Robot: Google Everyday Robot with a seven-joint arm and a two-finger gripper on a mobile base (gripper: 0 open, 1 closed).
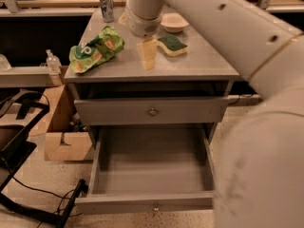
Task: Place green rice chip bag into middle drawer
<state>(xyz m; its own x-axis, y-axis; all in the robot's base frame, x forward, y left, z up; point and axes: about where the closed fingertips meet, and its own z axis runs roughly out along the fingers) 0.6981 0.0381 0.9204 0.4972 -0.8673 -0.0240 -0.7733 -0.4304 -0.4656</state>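
The green rice chip bag [96,49] lies crumpled on the left part of the grey cabinet top [199,68]. My gripper [147,54] hangs from the cream arm over the middle of the cabinet top, just right of the bag and left of the sponge, apart from both. It holds nothing that I can see. The middle drawer [152,163] stands pulled out below, its long grey tray bare, with a small knob [155,206] on its front panel.
A green-topped yellow sponge [172,44], a cream bowl [174,22] and a can [106,0] stand on the cabinet top. A shut drawer front with a round knob [152,111] sits above the open drawer. A cardboard box [64,127] and a black frame [19,141] are on the left floor.
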